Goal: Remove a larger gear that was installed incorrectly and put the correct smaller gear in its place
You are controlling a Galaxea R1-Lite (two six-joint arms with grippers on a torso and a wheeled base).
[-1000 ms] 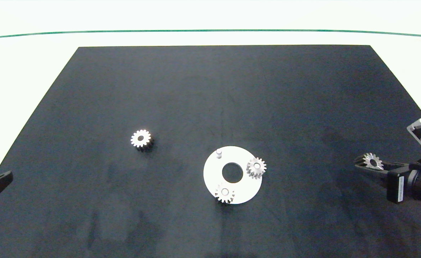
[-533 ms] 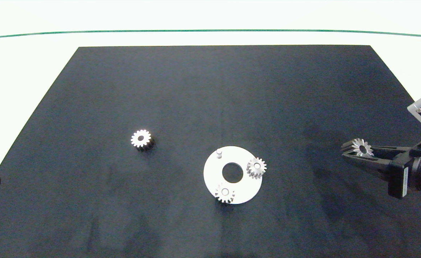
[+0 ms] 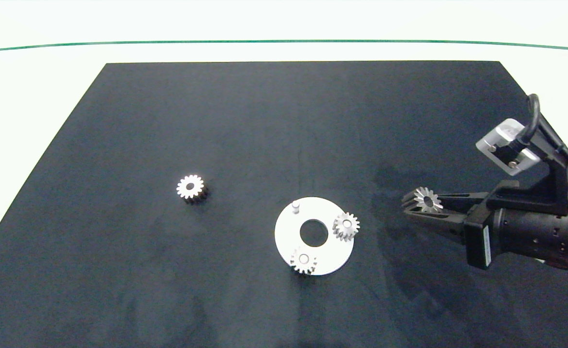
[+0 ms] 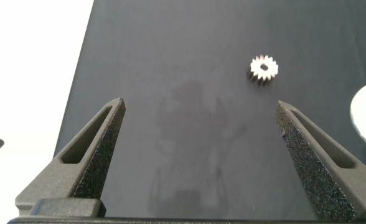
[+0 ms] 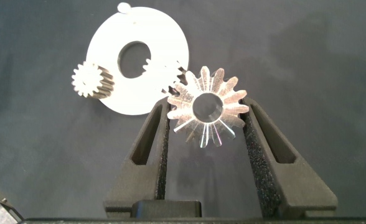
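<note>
The right gripper (image 3: pixel 421 207) hovers right of the white disc (image 3: pixel 291 237), its fingers clamped on the smaller gear (image 5: pixel 206 106). The larger gear (image 3: pixel 191 188) lies on the desk's (image 3: pixel 264 121) left. The left gripper (image 4: pixel 198 134) is spread open.

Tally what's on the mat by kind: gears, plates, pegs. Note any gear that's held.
Gears: 4. One loose on the mat, two on the plate, one in the right pincer.
White round plates: 1
Bare pegs: 1
Total: 6
</note>
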